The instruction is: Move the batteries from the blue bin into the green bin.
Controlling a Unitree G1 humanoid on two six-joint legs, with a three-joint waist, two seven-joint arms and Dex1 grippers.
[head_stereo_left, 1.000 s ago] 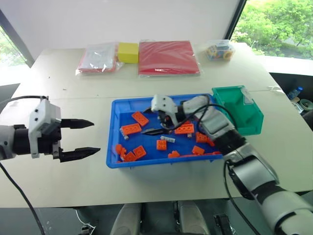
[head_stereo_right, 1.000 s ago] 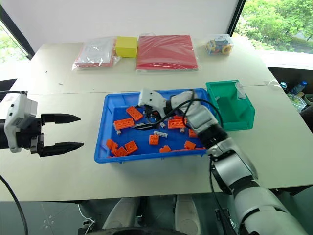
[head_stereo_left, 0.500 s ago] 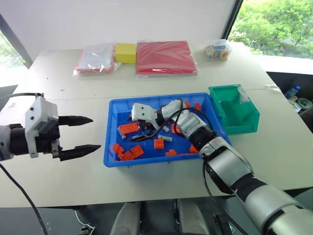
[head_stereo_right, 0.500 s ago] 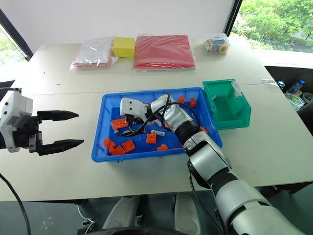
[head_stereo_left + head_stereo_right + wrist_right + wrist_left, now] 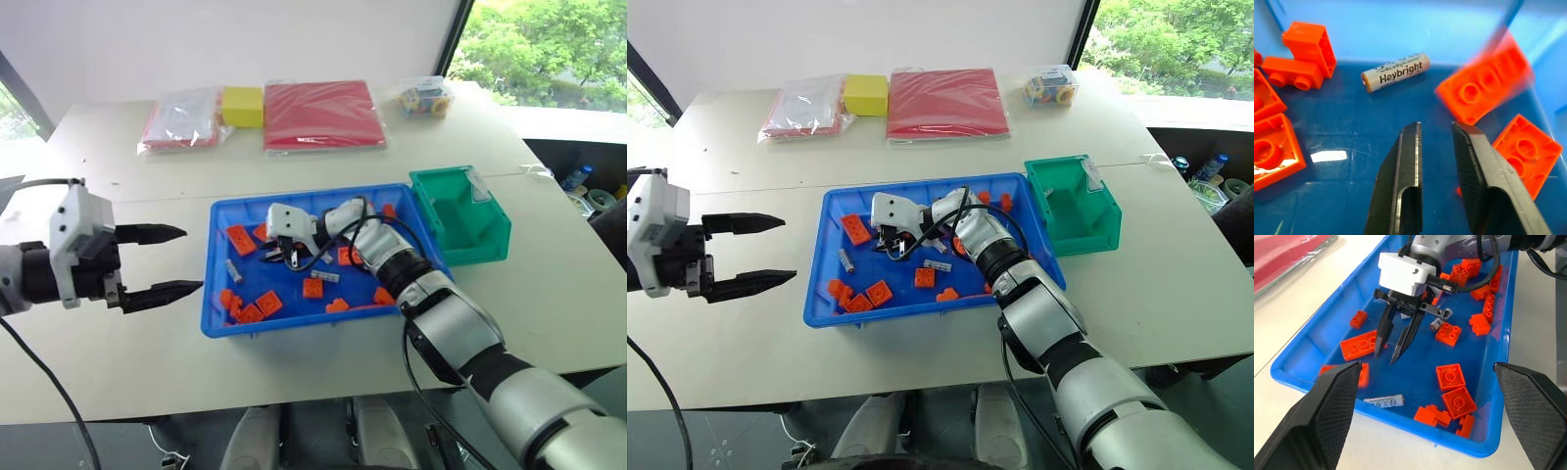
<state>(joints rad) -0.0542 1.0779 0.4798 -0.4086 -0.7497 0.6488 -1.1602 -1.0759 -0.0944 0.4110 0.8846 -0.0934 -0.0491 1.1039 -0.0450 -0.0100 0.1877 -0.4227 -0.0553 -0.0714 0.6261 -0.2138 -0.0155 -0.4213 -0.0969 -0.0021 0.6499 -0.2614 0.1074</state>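
A silvery-white battery [image 5: 1396, 72] lies flat on the floor of the blue bin [image 5: 217, 323], in its left part, just past the right end effector [image 5: 1392, 352] and untouched by it; a second battery [image 5: 326, 276] lies near the middle of the same bin, just right of that end effector's body; orange toy bricks [image 5: 266, 305] are scattered around both, some clustered at the near left corner, others along the right side. The right end effector reaches leftward into the bin from the right, its two black fingers [image 5: 1403, 181] drawn nearly together with only a narrow gap, nothing between them, the tips low over the bin floor beside an orange brick. The green bin [image 5: 460, 216] stands just beside the blue bin's far right corner, its inside bare as far as can be seen. The left end effector [image 5: 174, 261] hovers above the bench [image 5: 118, 343] to the left of the blue bin, released, fingers spread wide and holding nothing. Along the far side of the bench lie a clear packet [image 5: 181, 119], a yellow block [image 5: 242, 106], a red packet [image 5: 323, 113] and a small clear box of coloured pieces [image 5: 426, 98].
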